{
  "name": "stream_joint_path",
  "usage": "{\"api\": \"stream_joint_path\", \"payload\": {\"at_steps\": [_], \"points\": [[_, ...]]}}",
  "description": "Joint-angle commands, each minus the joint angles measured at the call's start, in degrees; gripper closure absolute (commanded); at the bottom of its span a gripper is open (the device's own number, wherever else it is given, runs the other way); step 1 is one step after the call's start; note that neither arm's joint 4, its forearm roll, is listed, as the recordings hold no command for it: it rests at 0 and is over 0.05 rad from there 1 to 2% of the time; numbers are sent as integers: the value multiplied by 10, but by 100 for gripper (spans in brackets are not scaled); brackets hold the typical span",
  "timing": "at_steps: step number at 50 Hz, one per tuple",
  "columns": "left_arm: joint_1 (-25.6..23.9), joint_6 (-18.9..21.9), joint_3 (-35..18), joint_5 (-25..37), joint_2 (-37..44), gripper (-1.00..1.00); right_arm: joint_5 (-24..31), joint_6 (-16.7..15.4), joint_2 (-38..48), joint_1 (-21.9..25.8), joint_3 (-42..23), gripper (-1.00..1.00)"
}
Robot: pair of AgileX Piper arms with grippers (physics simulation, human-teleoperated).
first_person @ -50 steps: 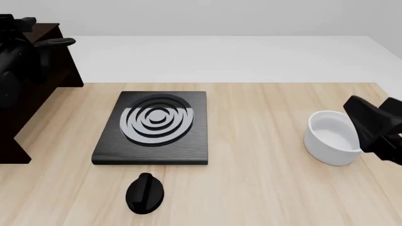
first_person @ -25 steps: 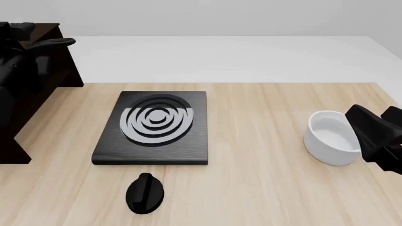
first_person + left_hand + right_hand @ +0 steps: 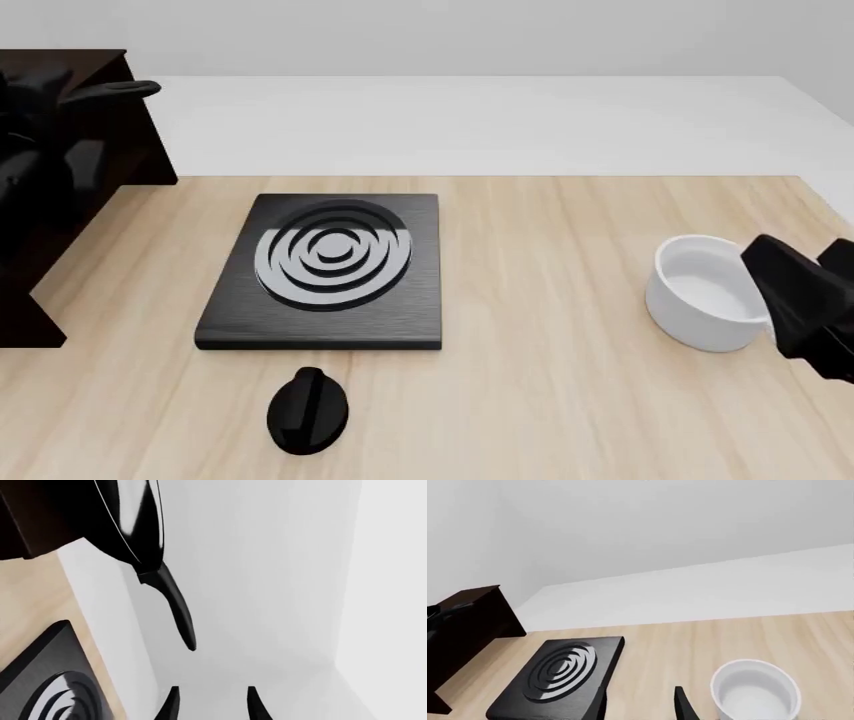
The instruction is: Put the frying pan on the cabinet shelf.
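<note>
The frying pan (image 3: pixel 137 525) is black, and its long handle (image 3: pixel 177 610) juts out past the dark cabinet (image 3: pixel 33 530). In the front view only that handle (image 3: pixel 118 90) shows, sticking out from the top of the cabinet (image 3: pixel 127 140) at the far left. Whether the pan rests flat on a shelf board I cannot tell. My left gripper (image 3: pixel 212 706) is open, a short way back from the handle's tip, with nothing between its fingers. My right gripper (image 3: pixel 639 707) is open and empty too, low at the right edge beside the white pot (image 3: pixel 703 292).
A square black stove plate with silver rings (image 3: pixel 327 265) lies mid-table. A black oval knob (image 3: pixel 310 410) sits in front of it. The white handleless pot (image 3: pixel 752 690) stands at the right. My left arm (image 3: pixel 30 150) shows dark against the cabinet.
My left arm has drawn back from the pan handle, which stays put. My right gripper has sunk lower and further right, past the white pot.
</note>
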Motion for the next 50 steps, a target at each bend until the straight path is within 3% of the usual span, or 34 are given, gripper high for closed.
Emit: {"api": "stream_joint_path", "payload": {"at_steps": [1, 24, 27, 35, 39, 42, 48, 50], "points": [[-20, 9, 36, 17, -57, -100, 6, 0, -9, -2, 2, -100], [-71, 49, 103, 92, -176, -100, 27, -1, -36, 1, 15, -100], [-76, 69, 100, 127, -197, -100, 32, -1, -44, 0, 19, -100], [-91, 154, 77, 219, -255, -100, 43, 2, -60, -3, 21, -100], [-85, 257, 40, 294, -288, -100, 48, 3, -68, -7, 22, -100], [-88, 253, 71, 305, -311, -100, 51, 3, -71, -9, 22, -100], [-103, 297, 80, 341, -341, -100, 51, 3, -76, -12, 28, -100], [-88, 370, 47, 377, -346, -100, 54, 3, -80, -13, 29, -100]]}}
